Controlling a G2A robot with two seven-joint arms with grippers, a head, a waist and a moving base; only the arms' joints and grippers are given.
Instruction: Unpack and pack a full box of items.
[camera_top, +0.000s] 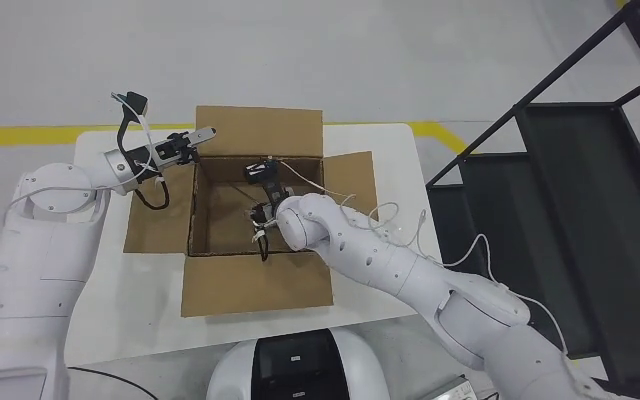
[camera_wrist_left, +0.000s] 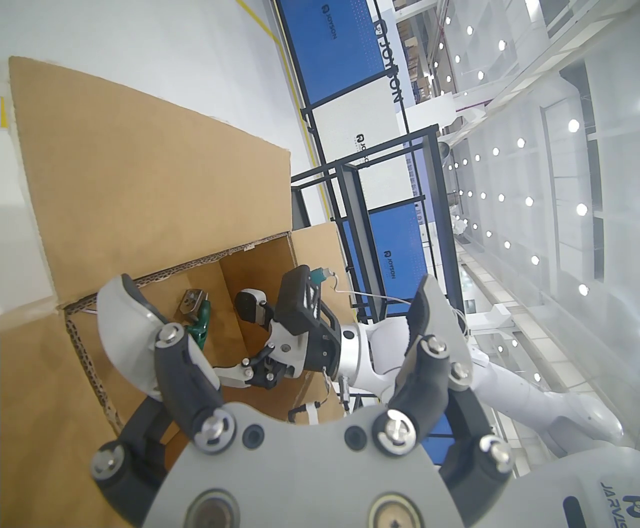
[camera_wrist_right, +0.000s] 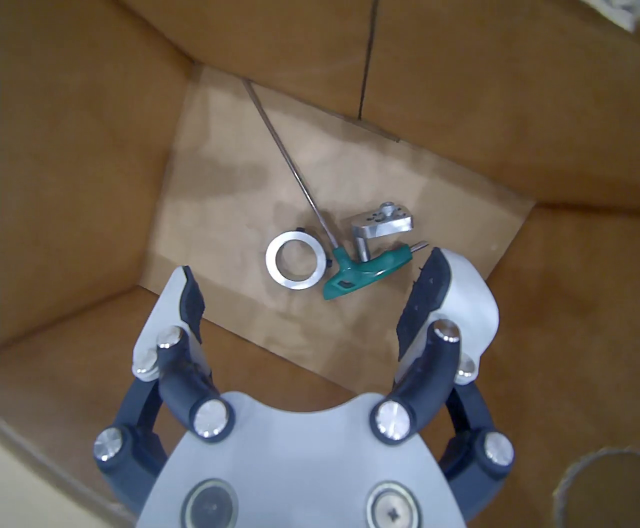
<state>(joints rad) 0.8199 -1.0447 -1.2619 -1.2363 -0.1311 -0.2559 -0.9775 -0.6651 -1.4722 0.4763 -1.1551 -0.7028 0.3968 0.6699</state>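
Right wrist view: brown cardboard box (camera_wrist_right: 100, 150) holds green-handled key (camera_wrist_right: 360, 272).

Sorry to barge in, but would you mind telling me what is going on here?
The robot is working at an open cardboard box on the table. Its right gripper is down inside the box, fingers open and empty, above a metal ring, a green-handled hex key and a small metal bracket lying on the bottom. The left gripper, also open and empty, is held near the box's rim.
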